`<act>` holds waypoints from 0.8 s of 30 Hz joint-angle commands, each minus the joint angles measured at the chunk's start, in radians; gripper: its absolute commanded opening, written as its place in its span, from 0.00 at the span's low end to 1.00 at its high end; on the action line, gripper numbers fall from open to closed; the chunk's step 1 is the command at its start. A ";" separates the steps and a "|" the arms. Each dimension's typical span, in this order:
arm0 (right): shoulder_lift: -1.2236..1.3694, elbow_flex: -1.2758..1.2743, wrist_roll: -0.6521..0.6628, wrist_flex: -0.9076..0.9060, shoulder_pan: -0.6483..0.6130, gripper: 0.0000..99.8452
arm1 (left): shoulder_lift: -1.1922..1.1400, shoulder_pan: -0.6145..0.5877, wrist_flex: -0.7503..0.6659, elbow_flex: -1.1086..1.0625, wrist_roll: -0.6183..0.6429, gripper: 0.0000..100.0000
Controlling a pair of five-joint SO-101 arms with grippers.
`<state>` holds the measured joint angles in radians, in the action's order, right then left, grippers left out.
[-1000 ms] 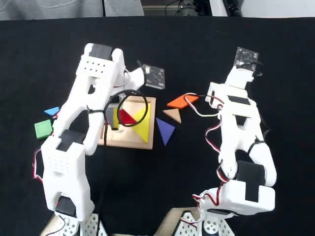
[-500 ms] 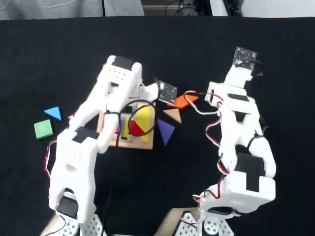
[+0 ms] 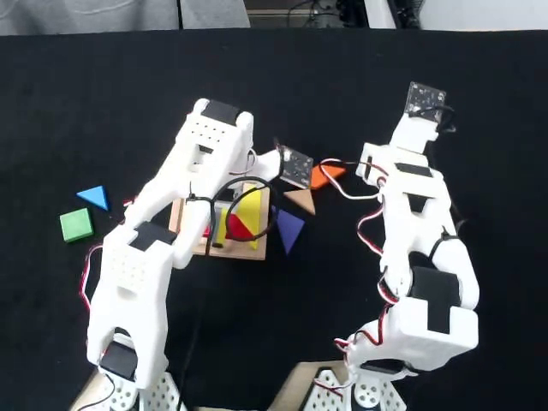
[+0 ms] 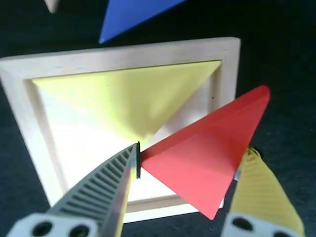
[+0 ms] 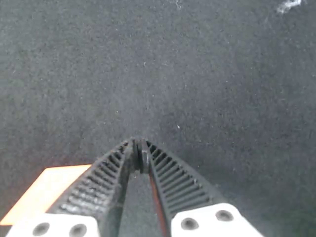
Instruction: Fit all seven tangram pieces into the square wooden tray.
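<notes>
wooden tray [image 3: 244, 252]: half hidden under left arm [image 3: 167, 210]
blue triangle [image 4: 133, 12]: cut by edge
orange piece [image 5: 42, 190]: cut by edge

A black cloth [image 3: 86, 94] lies across the middle, a grey sheet [image 3: 103, 13] sits top left, and dark wires [image 3: 342, 10] sit top middle.

The tray [image 4: 123, 53] is pale bare wood, smooth and matt. The red triangle [image 4: 207, 153] looks painted, faintly satin. The tabletop [image 5: 207, 64] is black matt cloth, finely grained.
</notes>
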<state>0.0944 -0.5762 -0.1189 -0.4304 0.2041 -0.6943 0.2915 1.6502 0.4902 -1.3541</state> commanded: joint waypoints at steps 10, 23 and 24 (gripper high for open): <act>-0.007 0.059 -0.005 0.009 0.015 0.01 | 0.015 -0.048 -0.015 0.041 -0.020 0.36; -0.007 0.059 -0.005 0.009 0.012 0.01 | 0.244 -0.183 0.109 0.173 0.167 0.36; -0.007 0.059 -0.005 0.009 0.012 0.01 | 0.282 -0.193 0.109 0.143 0.189 0.36</act>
<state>0.0944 -0.5762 -0.1189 -0.4304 0.2041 -0.5577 0.1289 1.7423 0.6452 -1.2375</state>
